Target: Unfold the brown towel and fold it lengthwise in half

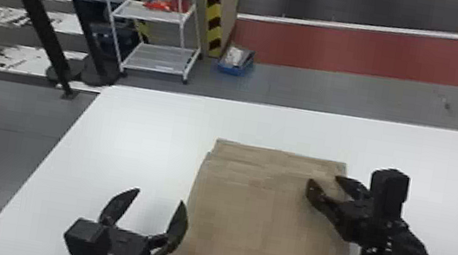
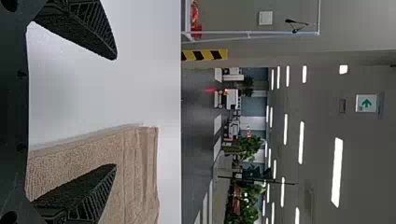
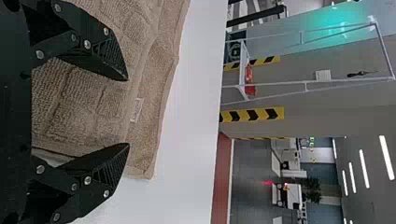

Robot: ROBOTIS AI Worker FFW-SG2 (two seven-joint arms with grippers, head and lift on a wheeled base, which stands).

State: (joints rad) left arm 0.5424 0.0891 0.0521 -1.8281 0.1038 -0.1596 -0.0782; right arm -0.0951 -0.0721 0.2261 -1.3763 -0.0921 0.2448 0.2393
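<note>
Where the head view crops the brown towel [image 1: 264, 231]: near end cut off by the bottom edge; full length cannot be told.
Towel position: flat on the white table [image 1: 145, 125], between the 2 grippers at its left side and extending beneath the right one; number of layers unclear.
Left gripper [image 1: 160, 195]: 2 fingers spread, nothing grasped; 1 finger over bare table, the other overlapping the towel's left margin in its wrist view; contact cannot be told. Rear part cropped in the head view.
Right gripper [image 1: 324, 180]: 2 fingers parted, no cloth pinched; located at the towel's far right portion, partly masking that edge.
Towel texture: looped pile, pressed into squares by shallow grooves; rippled band across the far end, uneven outline at the far left.
Tag [image 3: 136, 110]: small, pale, rectangular, on the smoother border strip.
Fingers: flat, black, tapering to points, with ridged inner faces.
Table surface: smooth, with a rounded far left corner.
Cart [image 1: 157, 58]: white frame, 2 shelves visible, upper part cropped; red item [image 1: 168, 4] on the upper shelf, identity unclear.
Floor box [image 1: 235, 69]: blue, beside a striped post [image 1: 212, 8]; contents hard to make out.
</note>
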